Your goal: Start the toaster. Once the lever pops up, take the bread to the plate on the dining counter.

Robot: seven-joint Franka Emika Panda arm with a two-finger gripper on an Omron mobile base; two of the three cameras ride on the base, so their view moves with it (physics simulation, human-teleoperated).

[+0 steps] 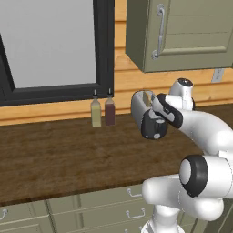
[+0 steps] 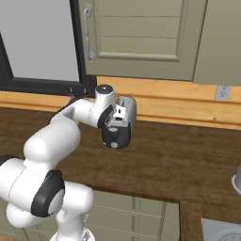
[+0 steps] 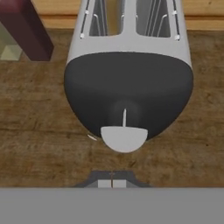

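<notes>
Two slots run along the top of the silver toaster [image 3: 129, 48], which stands on the dark wood worktop [image 1: 54, 154] near the wall, its rounded black end panel facing the robot. From that panel the pale lever [image 3: 124, 138] sticks out low down, seen from the hand camera just above the gripper [image 3: 112, 183], whose fingertips are pressed together with nothing between them. Beside the toaster stand an olive bottle [image 1: 95, 113] and a dark red bottle [image 1: 109, 111], close to each other below the black-framed window [image 1: 54, 45]. Sage-green drawers [image 1: 91, 209] front the worktop.
</notes>
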